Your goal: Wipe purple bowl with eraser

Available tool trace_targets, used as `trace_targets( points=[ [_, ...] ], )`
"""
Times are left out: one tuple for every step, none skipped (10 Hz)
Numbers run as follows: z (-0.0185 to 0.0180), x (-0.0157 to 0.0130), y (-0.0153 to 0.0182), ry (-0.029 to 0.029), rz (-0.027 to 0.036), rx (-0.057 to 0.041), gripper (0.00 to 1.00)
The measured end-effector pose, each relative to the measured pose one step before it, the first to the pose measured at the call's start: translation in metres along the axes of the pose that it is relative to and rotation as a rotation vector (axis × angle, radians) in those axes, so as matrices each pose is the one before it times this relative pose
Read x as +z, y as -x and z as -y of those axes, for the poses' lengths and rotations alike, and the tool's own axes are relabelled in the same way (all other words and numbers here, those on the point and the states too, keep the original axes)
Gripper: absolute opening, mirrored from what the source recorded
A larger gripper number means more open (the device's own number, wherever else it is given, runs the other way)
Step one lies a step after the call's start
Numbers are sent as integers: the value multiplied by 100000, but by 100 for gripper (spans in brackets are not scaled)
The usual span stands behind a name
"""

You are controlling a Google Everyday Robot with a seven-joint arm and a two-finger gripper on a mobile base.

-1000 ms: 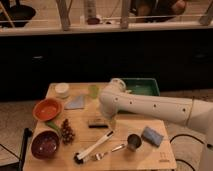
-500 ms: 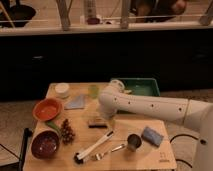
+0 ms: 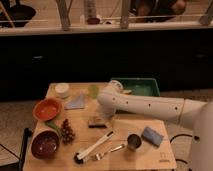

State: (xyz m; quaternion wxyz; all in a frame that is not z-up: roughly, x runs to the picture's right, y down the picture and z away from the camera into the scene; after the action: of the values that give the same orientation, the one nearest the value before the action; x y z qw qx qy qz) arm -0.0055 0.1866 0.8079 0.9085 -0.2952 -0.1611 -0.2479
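So, gripper [image 3: 102,118]: pointed down at the end of the white arm [image 3: 150,106], just above the eraser at the middle of the table; jaws spread wide, holding nothing.
Eraser [image 3: 96,121]: flat on the wood under the gripper, long axis running left to right, about parallel to the table's near edge.
Purple bowl [image 3: 45,144]: upright at the near left corner, well apart from the eraser, glossy inside showing.
Orange bowl [image 3: 47,109]: upright, just beyond the purple bowl on the left side.
Brush [image 3: 94,147]: black and white, lying slantwise near the eraser, with a metal utensil [image 3: 107,152] beside it.
Metal cup [image 3: 133,141]: upright, near right, next to a light blue pad [image 3: 152,135].
Green tray [image 3: 142,88]: at the far right corner, partly behind the arm; contents could not be told.
Table [image 3: 155,157]: pale wood, rectangular.
Room: dark wall behind the table, pale railing posts along the top, light floor to either side.
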Motion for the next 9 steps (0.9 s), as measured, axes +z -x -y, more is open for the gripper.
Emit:
trace_targets(
  points=[
    [35,190,-54,329,102,-271,80],
    [10,425,25,559,336,-408,80],
    [158,244,169,220,293,-563,80],
    [120,231,94,217,365,-285,80],
    [-8,168,-52,342,210,22,80],
    [46,253,-75,322,391,230,80],
    [83,184,47,294,346,-13,80],
    [193,193,118,147,448,-153,80],
    [147,244,129,408,398,-286,80]
  ],
)
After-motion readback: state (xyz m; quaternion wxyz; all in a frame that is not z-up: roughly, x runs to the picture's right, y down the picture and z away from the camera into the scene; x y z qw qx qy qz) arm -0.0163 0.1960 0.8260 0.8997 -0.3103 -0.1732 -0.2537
